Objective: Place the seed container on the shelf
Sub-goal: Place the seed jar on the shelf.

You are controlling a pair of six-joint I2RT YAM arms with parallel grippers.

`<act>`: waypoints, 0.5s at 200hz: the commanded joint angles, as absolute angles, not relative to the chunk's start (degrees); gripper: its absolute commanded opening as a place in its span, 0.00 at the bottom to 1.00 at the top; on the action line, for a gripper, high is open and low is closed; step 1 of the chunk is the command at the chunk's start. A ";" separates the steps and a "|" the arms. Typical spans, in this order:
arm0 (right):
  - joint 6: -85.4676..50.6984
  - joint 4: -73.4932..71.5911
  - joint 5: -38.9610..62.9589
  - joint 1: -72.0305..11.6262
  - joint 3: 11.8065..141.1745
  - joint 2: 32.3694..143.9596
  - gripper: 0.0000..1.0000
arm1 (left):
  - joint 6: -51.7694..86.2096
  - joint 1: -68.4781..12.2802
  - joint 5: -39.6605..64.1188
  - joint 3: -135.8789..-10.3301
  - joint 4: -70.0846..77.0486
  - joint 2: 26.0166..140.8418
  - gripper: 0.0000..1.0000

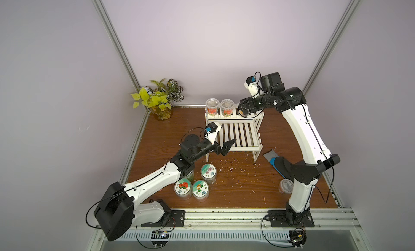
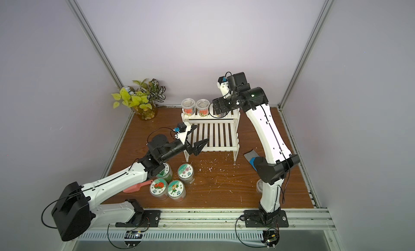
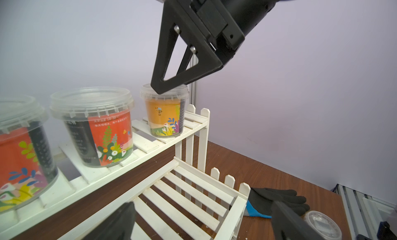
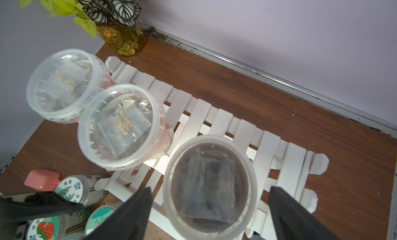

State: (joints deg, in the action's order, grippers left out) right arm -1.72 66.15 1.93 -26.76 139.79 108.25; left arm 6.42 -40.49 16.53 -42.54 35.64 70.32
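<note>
On the red label of the middle tub [image 3: 107,129] on the shelf [image 3: 148,145] I can read "18-30°C" in white, inside lines of Chinese characters. The round jar lids [image 4: 43,228] carry Chinese characters too, but too small for me to read.

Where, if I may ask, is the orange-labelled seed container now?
In the left wrist view, the container stands on the shelf, upper tier, right end, under the right gripper.

White slatted shelf [image 3: 203,142]; orange seed container [image 3: 163,118] with bee and flowers; 2 red floral tubs [image 3: 111,138]; brown wood-grain table [image 3: 268,168].
</note>
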 commanded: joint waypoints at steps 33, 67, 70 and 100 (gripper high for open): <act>-1.14 52.28 -2.76 -27.37 132.74 101.01 0.99 | 6.23 -39.81 17.29 -45.04 36.91 70.79 1.00; -4.08 39.25 -1.71 -27.72 113.19 90.69 0.99 | 6.23 -39.70 17.04 -45.24 36.62 70.91 0.99; -4.43 38.37 -1.87 -27.69 111.81 89.90 0.98 | 6.24 -39.71 17.09 -45.26 36.53 70.88 1.00; -7.59 34.33 -2.02 -27.71 104.86 85.70 0.96 | 6.04 -39.66 17.22 -46.00 35.86 71.20 0.99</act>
